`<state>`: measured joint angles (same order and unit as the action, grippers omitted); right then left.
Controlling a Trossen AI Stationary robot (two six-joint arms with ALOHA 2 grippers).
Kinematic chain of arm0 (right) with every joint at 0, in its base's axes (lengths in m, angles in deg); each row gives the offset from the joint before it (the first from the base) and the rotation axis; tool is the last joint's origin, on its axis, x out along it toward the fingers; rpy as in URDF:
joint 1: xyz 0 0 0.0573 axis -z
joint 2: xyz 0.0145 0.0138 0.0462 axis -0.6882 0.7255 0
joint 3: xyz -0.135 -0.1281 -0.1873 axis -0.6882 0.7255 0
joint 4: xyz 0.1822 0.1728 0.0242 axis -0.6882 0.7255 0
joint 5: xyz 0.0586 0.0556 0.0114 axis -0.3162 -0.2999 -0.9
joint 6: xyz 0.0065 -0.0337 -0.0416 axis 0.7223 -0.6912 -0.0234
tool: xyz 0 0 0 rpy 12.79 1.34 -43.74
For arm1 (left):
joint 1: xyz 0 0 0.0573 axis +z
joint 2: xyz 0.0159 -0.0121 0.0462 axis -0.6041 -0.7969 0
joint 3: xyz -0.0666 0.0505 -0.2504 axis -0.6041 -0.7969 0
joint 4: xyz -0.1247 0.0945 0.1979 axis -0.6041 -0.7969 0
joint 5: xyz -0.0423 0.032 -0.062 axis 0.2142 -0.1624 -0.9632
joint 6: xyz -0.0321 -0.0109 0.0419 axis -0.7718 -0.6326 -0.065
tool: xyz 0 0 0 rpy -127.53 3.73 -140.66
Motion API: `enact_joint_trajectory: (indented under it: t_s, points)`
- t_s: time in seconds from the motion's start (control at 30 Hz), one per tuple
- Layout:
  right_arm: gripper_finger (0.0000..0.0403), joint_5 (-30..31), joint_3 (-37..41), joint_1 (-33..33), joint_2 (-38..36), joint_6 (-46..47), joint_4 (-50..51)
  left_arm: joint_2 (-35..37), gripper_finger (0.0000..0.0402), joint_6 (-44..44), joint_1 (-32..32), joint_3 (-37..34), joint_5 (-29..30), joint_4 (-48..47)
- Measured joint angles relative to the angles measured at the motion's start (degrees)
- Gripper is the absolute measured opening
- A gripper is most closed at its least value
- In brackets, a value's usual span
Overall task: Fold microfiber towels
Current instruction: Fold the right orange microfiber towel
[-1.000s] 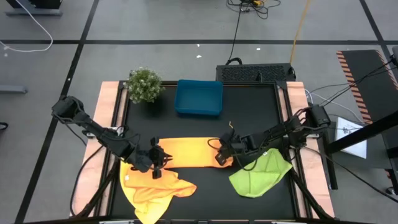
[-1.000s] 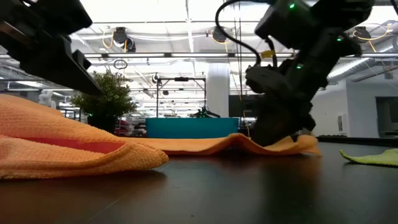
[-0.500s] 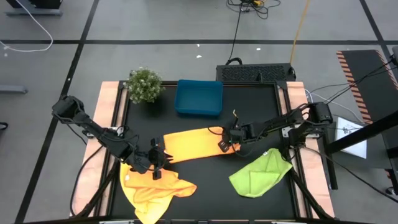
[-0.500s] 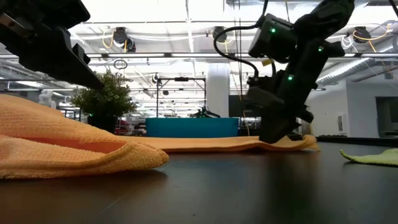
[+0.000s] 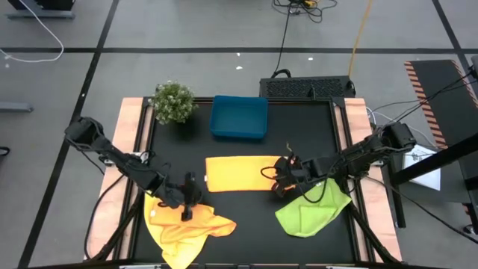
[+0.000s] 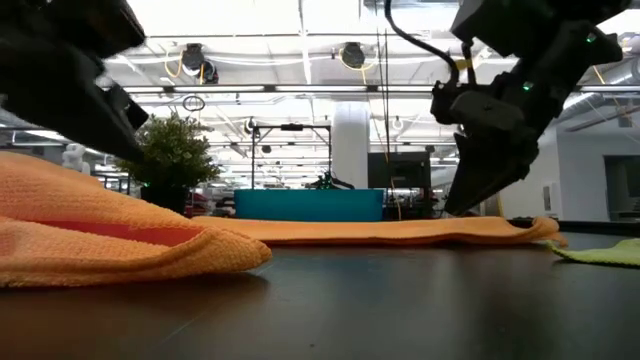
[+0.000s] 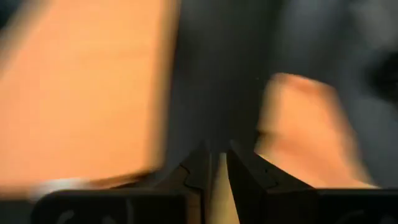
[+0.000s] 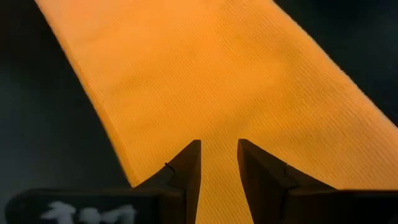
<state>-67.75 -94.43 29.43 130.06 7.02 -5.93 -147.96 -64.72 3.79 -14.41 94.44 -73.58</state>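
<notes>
From above, the black desk (image 5: 314, 127) holds three towels. An orange towel (image 5: 240, 173) lies flat in the middle, folded into a long shape. Its long side runs from left to right across the desk. A crumpled yellow towel (image 5: 183, 228) sits at the front left. A lime green towel (image 5: 310, 209) lies at the front right, a bit rumpled. A blue tray (image 5: 239, 117) and a small plant (image 5: 173, 101) stand at the back. The right gripper (image 5: 281, 179) is at the right end of the orange towel. The left gripper (image 5: 190, 196) is near the left end of that towel, over the edge of the yellow one.

From desk height, the orange towel (image 6: 400, 231) looks like a thin flat strip stretching sideways. The yellow towel (image 6: 100, 240) is a big soft heap up close. The right gripper (image 6: 480, 185) hangs just above the strip.

In the left wrist view, the left arm's fingers (image 7: 199, 171) are only a narrow slit apart, with yellow cloth showing in the slit. I cannot tell if they grip it.

In the right wrist view, the right arm's fingers (image 8: 186, 165) are a little apart, over the orange towel (image 8: 205, 81), holding nothing.
</notes>
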Motion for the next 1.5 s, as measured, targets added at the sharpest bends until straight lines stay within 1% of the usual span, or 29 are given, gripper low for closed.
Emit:
enact_joint_trajectory:
  t_s: [0.07,0.1,0.17,0.23,0.3,0.4,0.47,0.53,0.63,0.73,0.8,0.9,0.93,1.0,1.07,1.1,1.17,1.23,1.27,1.33,1.4,1.5]
  points:
    - [0.0098,0.30,-0.02,-0.44,-0.01,0.03,-0.13,-3.24,0.0051,2.99,-1.76,0.00,-4.63,7.06]
    - [0.0098,0.29,-0.02,-0.48,-0.02,-0.01,-0.15,-5.27,0.0051,3.98,-2.65,0.12,-5.43,10.05]
    - [0.0098,0.29,-0.04,-0.52,-0.04,-0.02,-0.40,-9.99,0.0051,3.74,-4.12,1.13,-8.01,10.57]
    - [0.0098,0.29,-0.04,-0.52,-0.07,-0.04,-0.60,-14.85,0.0051,0.72,-5.03,2.59,-11.34,5.92]
    - [0.0098,0.34,-0.11,-0.59,-0.09,-0.06,-0.77,-17.83,0.0051,-3.28,-5.75,5.07,-13.64,0.51]
    - [0.0098,0.54,-0.15,-0.65,-0.11,-0.41,-1.37,-18.92,0.0051,-9.04,-7.15,7.90,-14.28,-8.73]
    - [0.0098,0.53,-0.15,-0.65,-0.11,-0.77,-1.80,-17.58,0.0051,-11.50,-8.02,8.94,-14.31,-14.71]
    - [0.0098,0.51,-0.17,-0.67,-0.11,-1.13,-2.66,-14.74,0.0051,-13.51,-8.70,9.14,-14.32,-21.95]
    - [0.0098,0.33,-0.20,-0.67,-0.15,-1.17,-2.92,-9.07,0.0051,-18.84,-8.88,9.98,-12.37,-36.94]
    - [0.0098,0.29,-0.20,-0.67,-0.15,-1.35,-3.06,-3.50,0.0051,-26.10,-8.78,11.33,-7.73,-54.79]
    - [0.0098,0.30,-0.20,-0.67,-0.17,-1.36,-3.33,0.12,0.0051,-30.45,-8.81,13.12,-4.18,-61.45]
    - [0.0098,0.36,-0.22,-0.67,-0.20,-1.67,-3.85,4.57,0.0051,-35.28,-8.75,13.91,1.78,-70.13]
    - [0.0098,0.37,-0.22,-0.67,-0.20,-1.81,-4.01,6.04,0.0051,-35.74,-8.73,14.10,4.13,-70.13]
    - [0.0098,0.38,-0.22,-0.67,-0.20,-2.71,-5.23,8.41,0.0051,-35.58,-8.75,14.64,8.95,-66.91]
    - [0.0098,0.40,-0.22,-0.69,-0.20,-4.98,-7.78,9.45,0.0051,-32.76,-8.75,14.50,12.76,-63.50]
    - [0.0098,0.32,-0.22,-0.83,-0.20,-7.08,-9.82,9.45,0.0051,-30.10,-8.73,14.38,14.35,-60.15]
    - [0.0098,0.36,-0.22,-1.76,-0.20,-12.47,-15.57,8.83,0.0051,-22.43,-8.74,14.02,16.32,-48.85]
    - [0.0098,0.32,-0.26,-3.26,-0.20,-17.79,-21.41,7.14,0.0051,-10.98,-8.79,12.31,15.87,-35.48]
    - [0.0098,0.31,-0.26,-3.97,-0.20,-19.89,-24.21,5.70,0.0051,-5.25,-8.79,11.56,14.59,-29.29]
    - [0.0098,0.37,-0.27,-5.35,-0.20,-23.37,-29.21,3.14,0.0051,3.19,-8.79,10.74,13.74,-21.48]
    - [0.0098,0.49,-0.31,-6.56,-0.22,-25.99,-32.33,0.63,0.0051,7.64,-8.33,10.71,14.73,-18.09]
    - [0.0098,0.63,-0.31,-8.05,-0.20,-28.22,-34.30,-2.67,0.0053,9.70,-6.59,10.64,17.45,-18.19]
